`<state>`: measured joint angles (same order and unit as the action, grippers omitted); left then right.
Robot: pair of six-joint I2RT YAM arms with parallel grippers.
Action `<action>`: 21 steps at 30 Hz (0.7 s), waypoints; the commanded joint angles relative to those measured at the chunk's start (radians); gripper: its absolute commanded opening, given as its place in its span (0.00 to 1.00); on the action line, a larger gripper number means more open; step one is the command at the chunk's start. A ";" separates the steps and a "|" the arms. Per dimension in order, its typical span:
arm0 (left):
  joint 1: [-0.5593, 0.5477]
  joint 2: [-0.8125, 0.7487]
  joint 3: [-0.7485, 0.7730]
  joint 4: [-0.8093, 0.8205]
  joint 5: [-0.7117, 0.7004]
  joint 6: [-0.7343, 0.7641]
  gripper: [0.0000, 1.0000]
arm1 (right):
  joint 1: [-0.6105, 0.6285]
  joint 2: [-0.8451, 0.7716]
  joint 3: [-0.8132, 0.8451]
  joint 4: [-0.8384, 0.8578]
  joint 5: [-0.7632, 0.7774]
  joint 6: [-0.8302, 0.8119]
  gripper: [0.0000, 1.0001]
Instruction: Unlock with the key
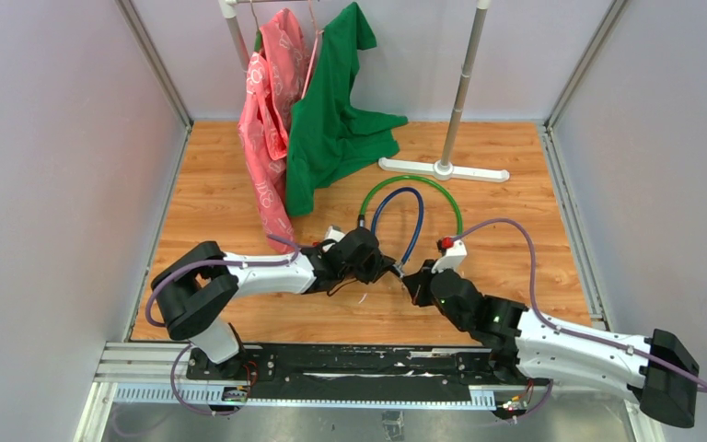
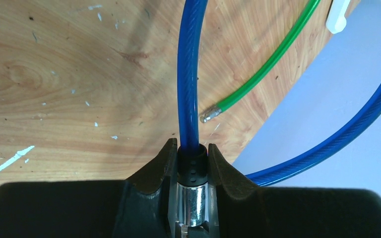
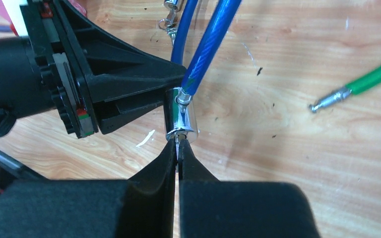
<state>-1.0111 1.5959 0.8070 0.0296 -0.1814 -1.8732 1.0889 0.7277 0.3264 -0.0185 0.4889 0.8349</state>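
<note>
A blue cable lock (image 1: 411, 221) loops on the wooden floor. My left gripper (image 2: 193, 151) is shut on its black collar and chrome lock cylinder (image 2: 194, 206), holding it just above the floor. In the right wrist view the chrome cylinder (image 3: 183, 119) points at my right gripper (image 3: 178, 145), which is shut on a thin silver key (image 3: 178, 147) whose blade sits in the cylinder's face. The left gripper (image 3: 129, 89) shows there clamping the cylinder from the left. In the top view the two grippers meet at the lock (image 1: 398, 271).
A green cable (image 1: 423, 184) curves beside the blue one, its metal end (image 3: 330, 100) loose on the floor. A clothes rack with red and green garments (image 1: 322, 110) and its white base (image 1: 442, 168) stand at the back. A white block with a red button (image 1: 449, 249) sits on my right arm's wrist.
</note>
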 commanded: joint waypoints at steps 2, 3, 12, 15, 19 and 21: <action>-0.048 -0.054 0.056 0.088 0.208 0.016 0.00 | -0.017 0.076 0.004 0.156 0.088 -0.304 0.00; -0.047 -0.058 0.054 0.089 0.209 0.014 0.00 | -0.017 0.074 0.002 0.166 0.092 -0.321 0.00; -0.048 -0.090 0.055 0.099 0.199 0.016 0.00 | -0.081 0.067 0.062 0.023 0.122 -0.054 0.00; -0.051 -0.085 0.059 0.107 0.206 0.017 0.00 | -0.083 0.084 0.057 0.037 0.098 -0.046 0.00; -0.055 -0.091 0.054 0.112 0.195 0.018 0.00 | -0.087 0.108 0.056 0.023 0.085 -0.021 0.00; -0.055 -0.095 0.049 0.112 0.184 0.020 0.00 | -0.092 0.090 0.057 -0.023 0.070 0.000 0.00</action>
<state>-0.9985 1.5753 0.8146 0.0273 -0.2031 -1.8732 1.0462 0.8055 0.3786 0.0292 0.4709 0.7883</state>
